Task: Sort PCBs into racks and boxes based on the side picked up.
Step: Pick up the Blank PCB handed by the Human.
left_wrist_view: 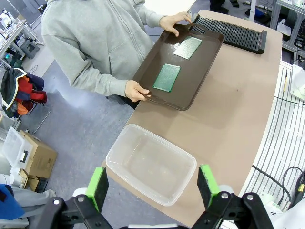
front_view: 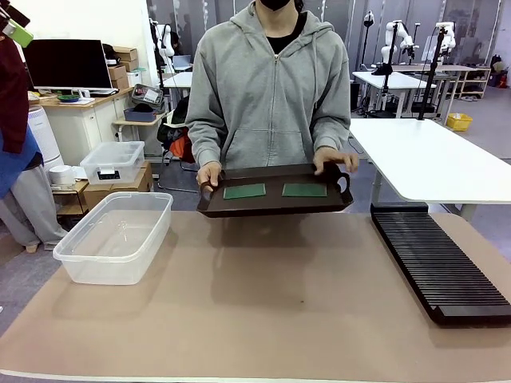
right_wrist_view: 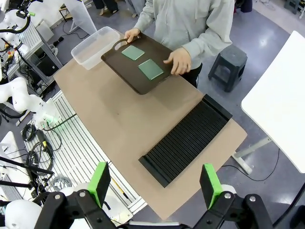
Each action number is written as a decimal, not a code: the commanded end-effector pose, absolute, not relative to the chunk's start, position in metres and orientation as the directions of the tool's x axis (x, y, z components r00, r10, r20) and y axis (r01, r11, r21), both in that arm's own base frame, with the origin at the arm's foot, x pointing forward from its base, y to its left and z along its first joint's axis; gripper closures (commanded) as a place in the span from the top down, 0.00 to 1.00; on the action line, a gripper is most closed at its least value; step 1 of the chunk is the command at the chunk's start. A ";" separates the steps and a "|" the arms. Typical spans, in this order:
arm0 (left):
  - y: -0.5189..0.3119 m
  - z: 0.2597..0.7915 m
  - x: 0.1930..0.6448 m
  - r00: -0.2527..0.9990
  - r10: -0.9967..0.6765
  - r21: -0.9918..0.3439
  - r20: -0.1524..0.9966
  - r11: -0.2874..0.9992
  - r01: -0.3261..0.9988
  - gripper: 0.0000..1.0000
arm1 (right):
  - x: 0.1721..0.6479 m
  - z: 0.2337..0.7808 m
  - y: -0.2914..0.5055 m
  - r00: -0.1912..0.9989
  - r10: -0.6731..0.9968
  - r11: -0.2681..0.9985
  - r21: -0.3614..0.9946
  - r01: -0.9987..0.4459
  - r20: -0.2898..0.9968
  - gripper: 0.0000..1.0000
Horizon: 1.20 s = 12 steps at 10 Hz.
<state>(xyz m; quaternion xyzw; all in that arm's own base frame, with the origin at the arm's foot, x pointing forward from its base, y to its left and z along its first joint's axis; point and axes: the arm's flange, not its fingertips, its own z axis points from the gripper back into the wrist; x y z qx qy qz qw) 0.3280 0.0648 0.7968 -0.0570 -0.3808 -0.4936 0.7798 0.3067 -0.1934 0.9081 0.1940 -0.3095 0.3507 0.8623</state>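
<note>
Your left claw (left_wrist_view: 151, 183) hangs wide high above the tub (front_view: 104, 271). Your right claw (right_wrist_view: 155, 183) is wide too, high over the rack (front_view: 439, 263). Both PCBs (front_view: 244, 191) lie flat, side by side and apart, on the tray (front_view: 275, 209). The person's hands (front_view: 209, 173) hold it at the tabletop's (front_view: 263, 311) far edge.

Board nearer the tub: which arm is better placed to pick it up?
Likely left: the left end effector, open, hangs over the tub, the side where that board lies; the right end effector hangs over the rack.
</note>
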 end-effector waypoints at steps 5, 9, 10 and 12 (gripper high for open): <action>0.065 0.796 0.327 0.224 -0.728 0.289 0.648 0.507 0.812 1.00 | 0.306 0.908 -0.192 0.561 0.489 0.676 0.117 -0.728 0.668 1.00; 0.065 0.796 0.327 0.224 -0.728 0.289 0.648 0.507 0.812 1.00 | 0.306 0.908 -0.192 0.561 0.489 0.676 0.117 -0.728 0.668 1.00; 0.065 0.796 0.327 0.224 -0.728 0.289 0.648 0.507 0.812 1.00 | 0.306 0.908 -0.192 0.561 0.489 0.676 0.117 -0.728 0.668 1.00; 0.065 0.796 0.327 0.224 -0.728 0.289 0.648 0.507 0.812 1.00 | 0.306 0.908 -0.192 0.561 0.489 0.676 0.117 -0.728 0.668 1.00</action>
